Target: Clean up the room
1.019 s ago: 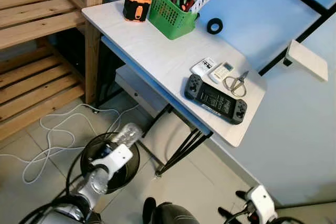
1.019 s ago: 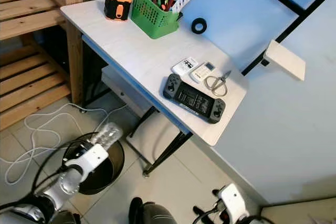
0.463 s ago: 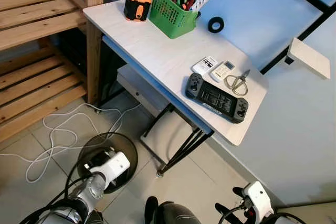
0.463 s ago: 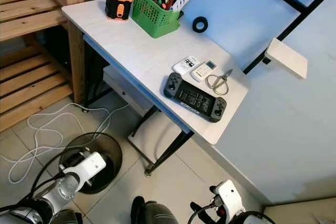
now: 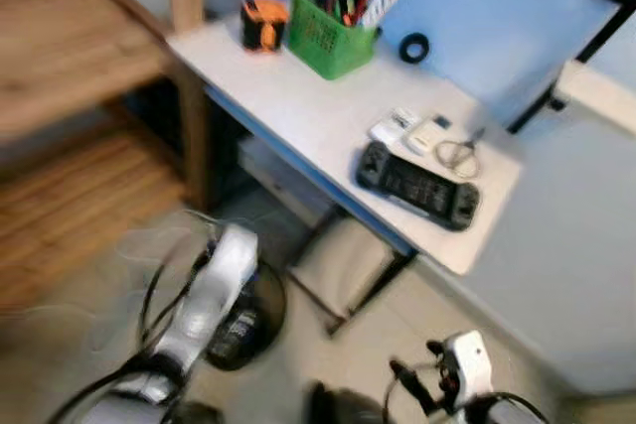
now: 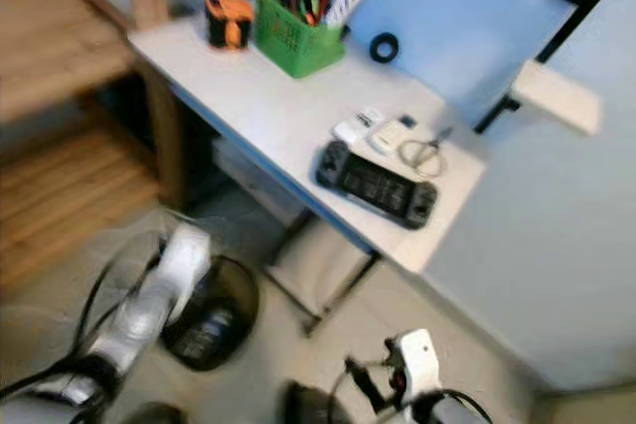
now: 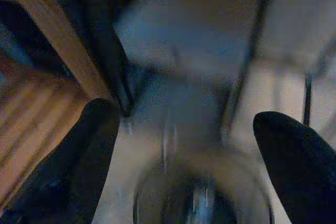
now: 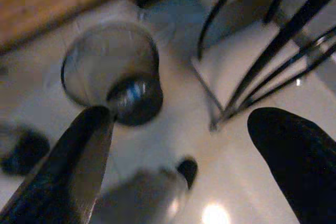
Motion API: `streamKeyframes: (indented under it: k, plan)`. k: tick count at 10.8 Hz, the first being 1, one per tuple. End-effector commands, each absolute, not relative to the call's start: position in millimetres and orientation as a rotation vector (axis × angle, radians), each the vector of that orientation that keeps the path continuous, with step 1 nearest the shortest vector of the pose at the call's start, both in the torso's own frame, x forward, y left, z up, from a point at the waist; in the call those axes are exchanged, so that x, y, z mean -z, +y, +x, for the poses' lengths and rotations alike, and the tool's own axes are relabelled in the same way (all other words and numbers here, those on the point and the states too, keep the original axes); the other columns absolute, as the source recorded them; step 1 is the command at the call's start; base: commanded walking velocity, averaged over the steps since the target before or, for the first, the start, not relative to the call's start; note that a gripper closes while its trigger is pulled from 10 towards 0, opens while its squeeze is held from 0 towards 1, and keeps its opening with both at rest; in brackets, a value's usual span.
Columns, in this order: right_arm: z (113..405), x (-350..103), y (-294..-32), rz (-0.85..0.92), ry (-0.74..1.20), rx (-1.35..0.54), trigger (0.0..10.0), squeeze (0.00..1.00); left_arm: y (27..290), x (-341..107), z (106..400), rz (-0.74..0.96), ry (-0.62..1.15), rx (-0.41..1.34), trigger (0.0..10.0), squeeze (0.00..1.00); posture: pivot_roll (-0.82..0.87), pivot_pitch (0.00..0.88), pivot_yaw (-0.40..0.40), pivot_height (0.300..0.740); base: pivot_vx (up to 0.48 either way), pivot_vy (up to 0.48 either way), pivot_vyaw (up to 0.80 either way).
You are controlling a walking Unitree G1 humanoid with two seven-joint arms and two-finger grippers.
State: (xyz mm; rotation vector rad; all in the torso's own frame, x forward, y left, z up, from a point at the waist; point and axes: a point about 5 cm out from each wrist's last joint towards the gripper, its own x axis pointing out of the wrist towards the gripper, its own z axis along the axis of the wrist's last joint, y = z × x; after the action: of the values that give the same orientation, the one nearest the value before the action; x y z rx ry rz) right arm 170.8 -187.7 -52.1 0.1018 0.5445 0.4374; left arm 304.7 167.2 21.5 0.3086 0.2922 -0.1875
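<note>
the left claw (image 7: 184,150) is seen in its wrist view with both black fingers (image 7: 68,166) spread wide apart and nothing held between them; it is aimed down at the round black bin (image 7: 202,192) on the floor. in the head views, which are blurred, the silver left arm (image 5: 214,290) is raised over the bin (image 5: 246,320), which stands on the tiled floor beside the table's black legs. a dark shape is seen lying inside the bin, but what it is cannot be told. the right claw (image 8: 178,145) is likewise held wide open and empty, high above the floor, with the bin (image 8: 113,72) and the table legs (image 8: 262,61) seen beyond its fingers. on the white table (image 6: 268,106) a black game controller (image 6: 376,184) is laid near the front edge, with scissors (image 6: 425,151) and two small remotes (image 6: 376,130) just behind it; a green basket (image 6: 296,39) of tools is set at the far corner.
</note>
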Motion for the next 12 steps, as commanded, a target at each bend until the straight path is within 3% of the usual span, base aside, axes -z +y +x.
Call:
streamKeyframes:
  k: [1,2,3,5,6,10,12]
  plan:
    - [173,52,-196,0.132,0.513,-0.318,10.0,0.00,163,-46,318,0.193,0.172,0.172,10.0,0.00,-0.07,0.006,-0.072,0.740,0.000,0.000,0.00]
    - [215,7,-194,0.143,0.318,-0.271,10.0,0.00,151,-70,327,0.117,0.077,0.221,10.0,0.00,-0.06,0.000,-0.035,0.740,0.000,0.000,0.00]
    - [239,-33,-189,0.139,0.174,-0.264,10.0,0.00,136,-93,327,0.077,-0.011,0.289,10.0,0.00,-0.05,0.000,0.013,0.740,0.000,0.000,0.00]
    - [262,-67,-188,0.156,-0.029,-0.156,10.0,0.00,116,-143,312,0.045,-0.218,0.329,10.0,0.00,-0.05,0.000,0.049,0.740,0.000,0.000,0.00]
    - [267,-87,-196,0.142,-0.117,-0.058,10.0,0.00,113,-163,307,0.111,-0.328,0.332,10.0,0.00,-0.05,0.000,0.038,0.740,0.000,0.000,0.00]
    - [268,-84,-192,0.126,-0.032,-0.107,10.0,0.00,119,-137,305,0.050,-0.143,0.226,10.0,0.00,-0.03,0.000,-0.007,0.740,0.000,0.000,0.00]
    - [262,-102,-218,0.115,-0.122,0.085,10.0,0.00,138,-147,296,0.067,-0.202,0.159,10.0,0.00,-0.04,0.000,-0.022,0.740,0.000,0.000,0.00]
